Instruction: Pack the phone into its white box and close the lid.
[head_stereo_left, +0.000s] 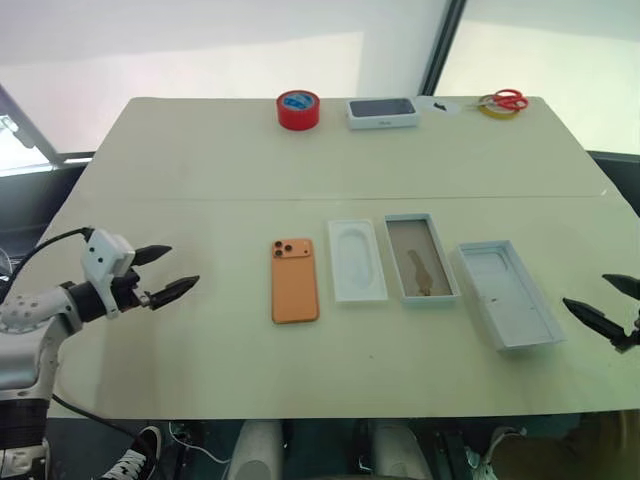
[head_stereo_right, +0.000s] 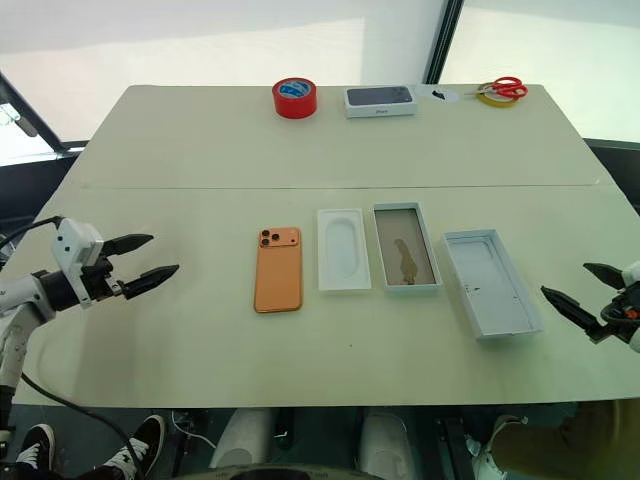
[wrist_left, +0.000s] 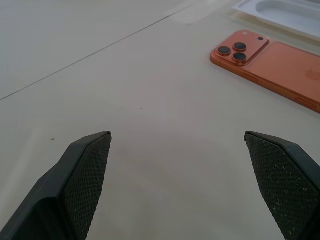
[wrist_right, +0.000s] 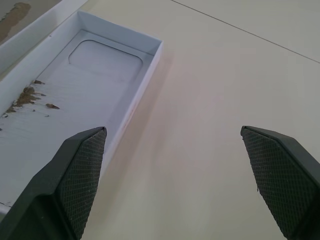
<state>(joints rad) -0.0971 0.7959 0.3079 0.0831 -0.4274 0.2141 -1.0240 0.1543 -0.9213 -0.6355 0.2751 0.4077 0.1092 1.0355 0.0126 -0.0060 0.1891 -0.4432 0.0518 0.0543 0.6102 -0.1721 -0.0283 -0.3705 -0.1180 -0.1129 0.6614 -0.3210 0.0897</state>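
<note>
Phone lying camera-side up just left of white box, ready for picking. Left gripper and right gripper hanging spread wide, holding nothing.

On the pale table, the phone lies face down, camera block toward the far side. Just beside it on the right sit a white insert with an oval recess, then the white box (brown floor showing), then the lid, open side up and slightly angled. The left gripper hovers spread wide, well apart from the phone; the right gripper stands open near the lid. At the far edge: red tape, a box with a phone picture, scissors.
</note>
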